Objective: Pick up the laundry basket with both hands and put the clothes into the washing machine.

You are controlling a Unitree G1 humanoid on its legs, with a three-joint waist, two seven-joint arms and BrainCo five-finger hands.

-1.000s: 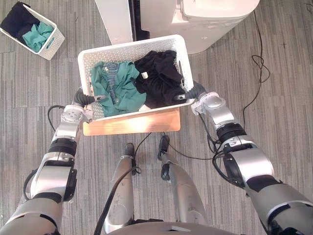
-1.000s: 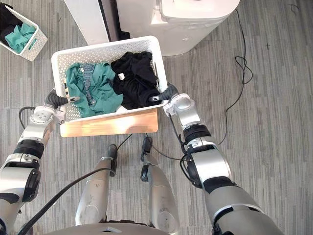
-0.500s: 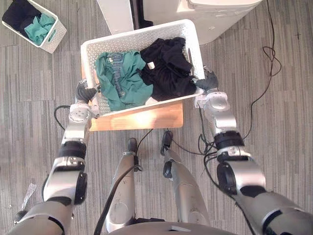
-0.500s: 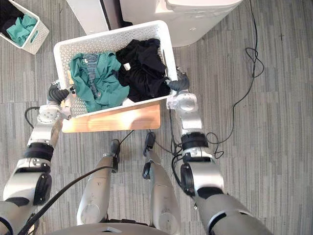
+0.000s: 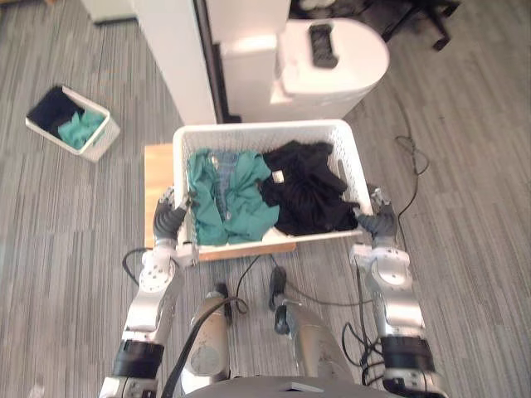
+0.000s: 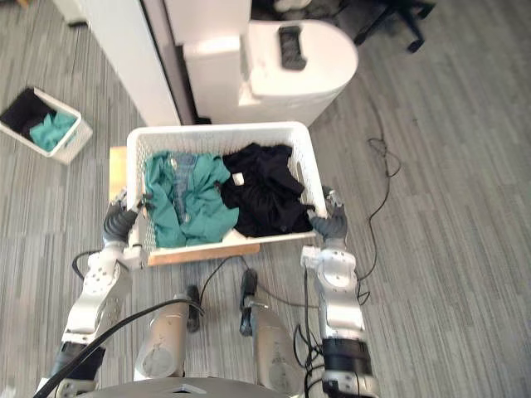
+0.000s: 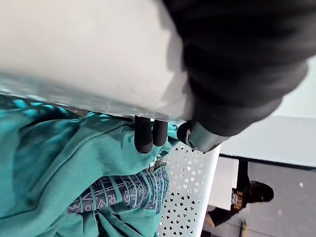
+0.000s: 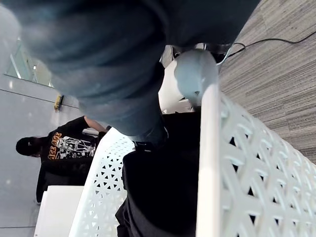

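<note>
Both hands hold the white perforated laundry basket by its side handles, above a low wooden stand. Inside lie green clothes on the left and black clothes on the right. My left hand grips the left side; in the left wrist view its dark fingertips hook over the rim above the green cloth. My right hand clasps the right side, next to the basket wall and black cloth. The white washing machine stands just beyond the basket.
A tall white panel stands left of the machine. A small white basket with dark and green clothes sits on the floor at far left. A chair base is at the far right. A person in a black shirt is nearby.
The basket has come up off the wooden stand, still held by both hands. The camera has shifted, and more of the washing machine and the floor now shows.
</note>
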